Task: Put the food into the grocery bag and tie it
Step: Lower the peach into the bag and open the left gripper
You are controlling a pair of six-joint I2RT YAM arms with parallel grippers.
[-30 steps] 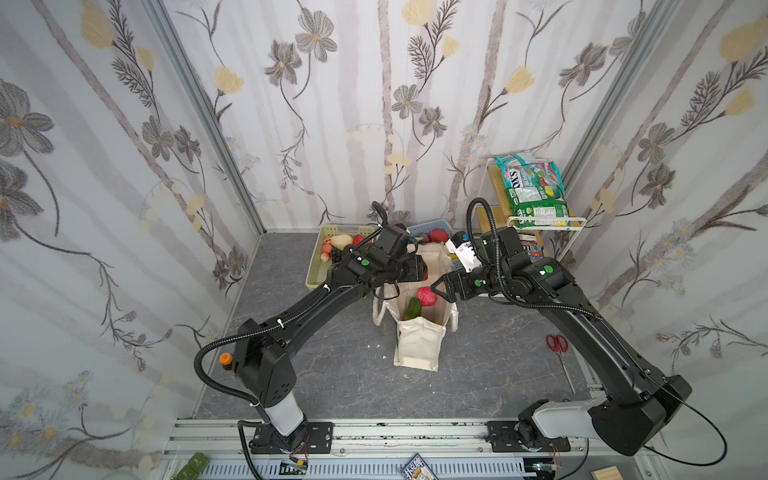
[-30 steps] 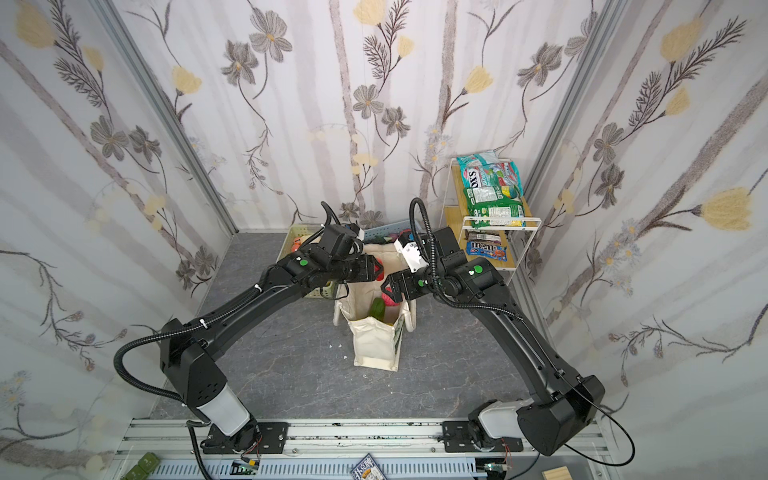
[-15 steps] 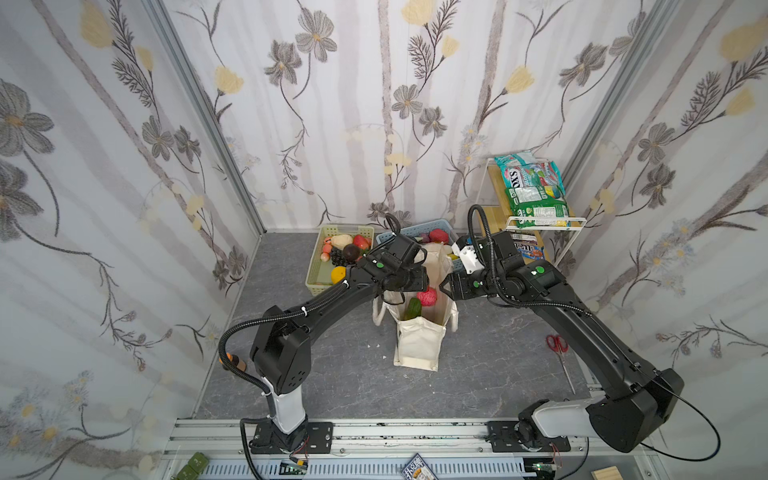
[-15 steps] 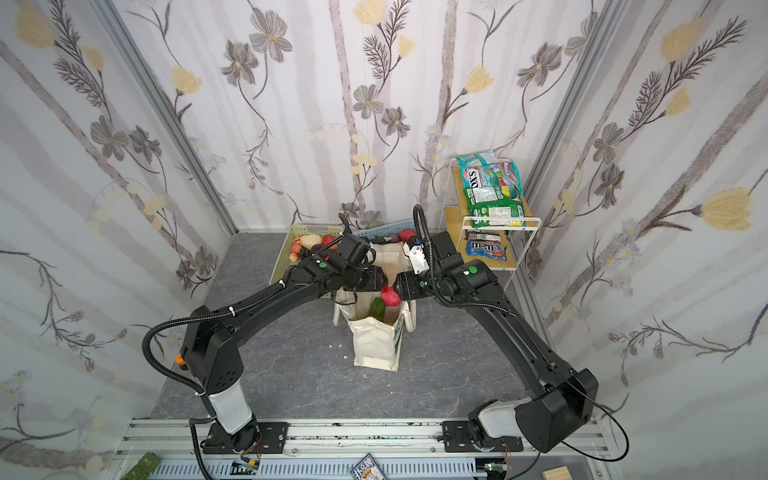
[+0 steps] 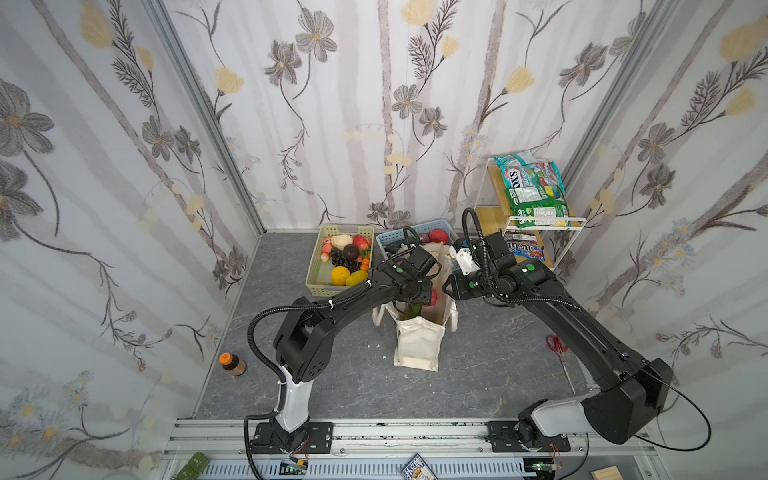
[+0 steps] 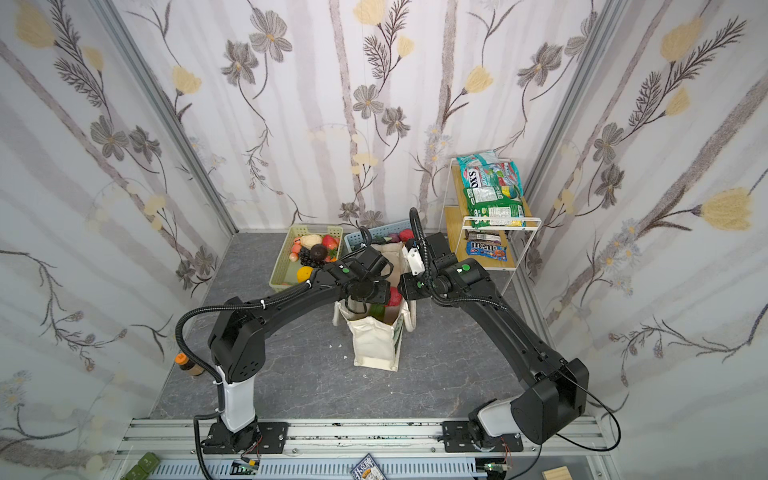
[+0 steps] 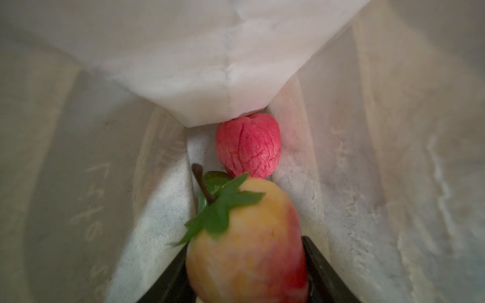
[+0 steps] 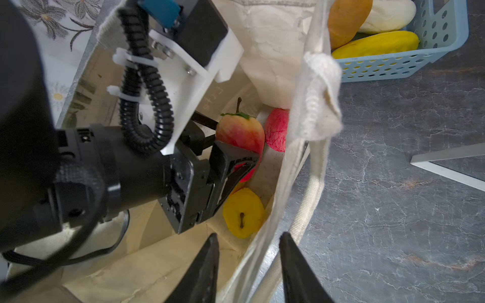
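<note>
The grocery bag (image 5: pixel 417 345) (image 6: pixel 374 345), a cream tote, stands open in the middle of the floor. My left gripper (image 7: pixel 245 262) (image 8: pixel 231 136) reaches down inside it, shut on a yellow-and-red apple (image 7: pixel 246 236) (image 8: pixel 240 131) with a green leaf. Below it in the bag lie a red fruit (image 7: pixel 249 144) (image 8: pixel 277 129) and a yellow fruit (image 8: pixel 242 212). My right gripper (image 8: pixel 249 236) (image 5: pixel 446 286) straddles the bag's right rim. Its fingers stand apart, with the cloth wall and a strap handle (image 8: pixel 317 91) between them.
A pale green basket (image 5: pixel 312 270) of toy fruit and a blue basket (image 5: pixel 384 241) (image 8: pixel 393 65) of vegetables stand behind the bag. A white wire rack (image 5: pixel 582 220) at the back right holds snack packets (image 5: pixel 536 195). Red scissors (image 5: pixel 555 343) lie at the right, a small bottle (image 5: pixel 232 365) at the left.
My left arm has swung its elbow forward and lowered the apple into the bag. The right gripper's jaws have narrowed around the bag's rim.
</note>
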